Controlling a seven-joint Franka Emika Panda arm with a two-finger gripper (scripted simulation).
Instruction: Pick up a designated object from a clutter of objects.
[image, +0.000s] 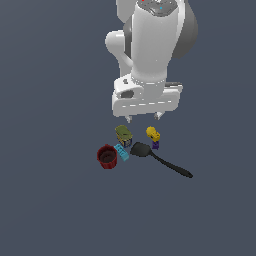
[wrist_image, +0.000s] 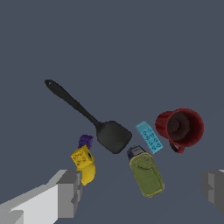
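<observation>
Two-finger grey gripper held spread wide above clutter, nothing gripped. Tiny yellow-orange studded toy brick located lower left of wrist frame, touching small purple piece and curved yellow banana. Black plastic spatula, olive-green can, light-blue studded brick, dark red cup grouped nearby.

Arm is cut off by exterior view's top edge; end effector fingers are clipped in wrist view; yellow banana is partly hidden behind yellow brick
</observation>
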